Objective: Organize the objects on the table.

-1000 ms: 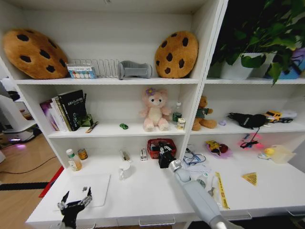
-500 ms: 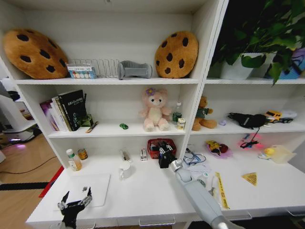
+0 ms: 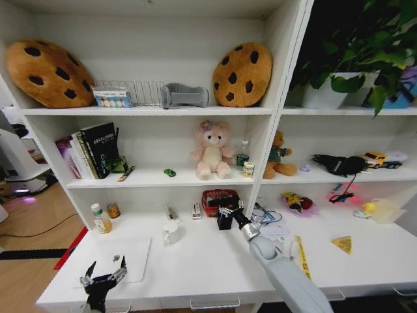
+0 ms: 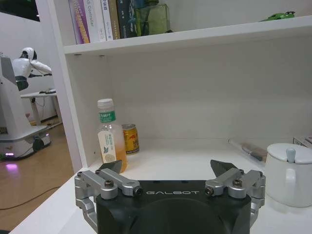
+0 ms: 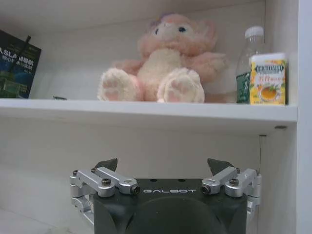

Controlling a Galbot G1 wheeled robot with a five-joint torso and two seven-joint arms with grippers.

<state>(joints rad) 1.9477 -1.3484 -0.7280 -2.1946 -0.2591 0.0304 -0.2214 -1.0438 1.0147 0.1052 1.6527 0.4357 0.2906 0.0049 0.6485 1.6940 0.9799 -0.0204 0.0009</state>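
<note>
At the back of the white table (image 3: 215, 261), right gripper (image 3: 226, 210) hovers in front of the red basket (image 3: 218, 195), arm stretched forward from the lower right; fingers spread wide, nothing held. Right wrist view faces the shelf above with the pink plush (image 5: 163, 61), a bottle (image 5: 248, 63) and a small yellow box (image 5: 267, 79). Left gripper (image 3: 103, 278) hovers above the table's front left edge, just beside the white flat laptop (image 3: 120, 257); fingers wide open, empty. Left wrist view shows a white-capped bottle (image 4: 109, 141) and a small can (image 4: 130, 138) near the back left corner, white lidded mug (image 4: 288, 173) off to the side. Tiny green toy car (image 3: 169, 172) rests on the middle shelf, near the plush's foot. Yellow strip (image 3: 301, 259) lies on the table right of the arm.
</note>
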